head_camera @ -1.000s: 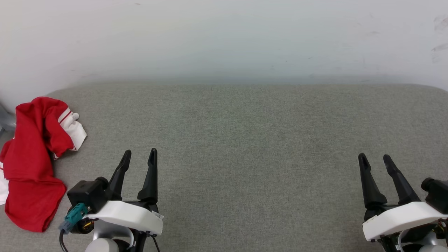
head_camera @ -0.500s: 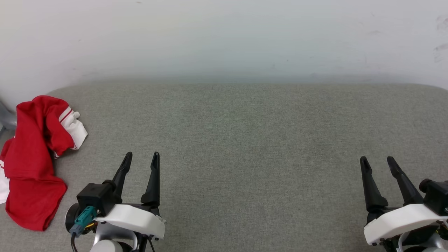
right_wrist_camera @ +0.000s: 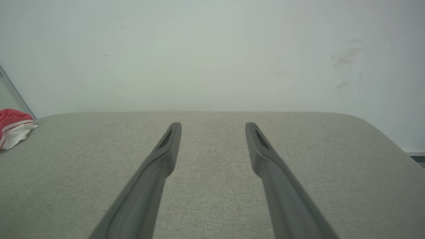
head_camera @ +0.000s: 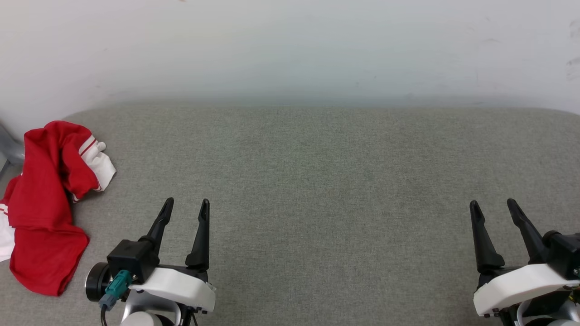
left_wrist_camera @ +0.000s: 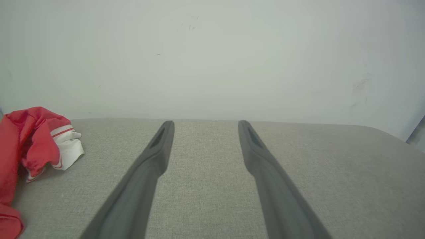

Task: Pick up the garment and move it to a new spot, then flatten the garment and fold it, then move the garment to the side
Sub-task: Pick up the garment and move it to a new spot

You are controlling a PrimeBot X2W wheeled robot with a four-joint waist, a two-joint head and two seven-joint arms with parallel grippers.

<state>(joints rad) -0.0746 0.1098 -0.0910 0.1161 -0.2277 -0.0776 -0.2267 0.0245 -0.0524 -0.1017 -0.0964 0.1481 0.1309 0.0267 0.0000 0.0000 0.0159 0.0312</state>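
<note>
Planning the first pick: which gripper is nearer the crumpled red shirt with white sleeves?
Left. The open left gripper is just right of the crumpled red shirt, not touching it; the open right gripper is far across the grey fabric surface.

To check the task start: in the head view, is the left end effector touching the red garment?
No, the left end effector stands apart from the garment, with grey surface between them.

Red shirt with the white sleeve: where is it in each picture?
Head view: the red shirt lies crumpled at the far left edge.
Left wrist view: shirt at the left edge, middle and below.
Right wrist view: a small bit at the far left edge.
Shared landmark: the grey cushion under it, meeting the white wall.
</note>
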